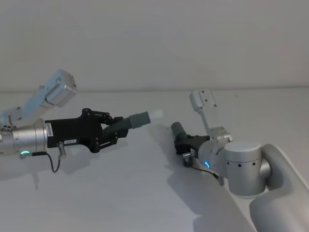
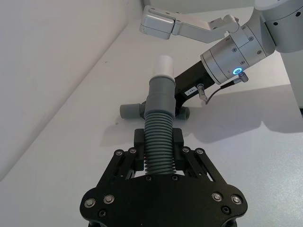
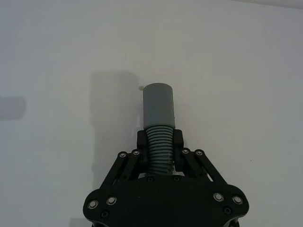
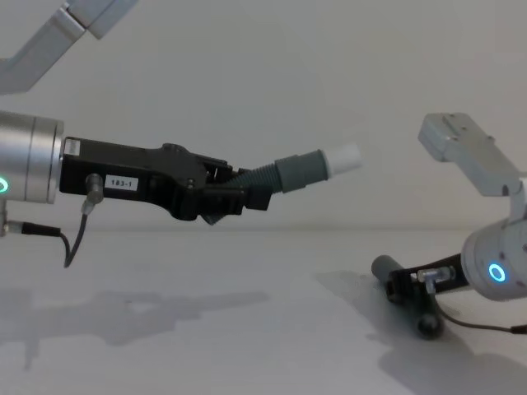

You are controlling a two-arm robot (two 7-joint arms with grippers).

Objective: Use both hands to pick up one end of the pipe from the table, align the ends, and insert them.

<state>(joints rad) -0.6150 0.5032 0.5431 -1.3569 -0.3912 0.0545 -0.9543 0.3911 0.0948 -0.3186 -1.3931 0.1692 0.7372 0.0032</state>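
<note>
L gripper [image 1: 117,127] clamps 1st pipe pc [image 1: 138,119], R gripper [image 1: 183,143] 2nd pc [image 1: 177,129]

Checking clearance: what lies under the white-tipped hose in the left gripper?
Bare table; the white-tipped hose hangs above it in the left gripper. The other hose, in the right gripper, sits off to one side. The lifted hose's rear end is hidden by the fingers.

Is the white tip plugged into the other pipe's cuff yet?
Out: the white tip sits raised, well apart from the grey cuff held lower down.
</note>
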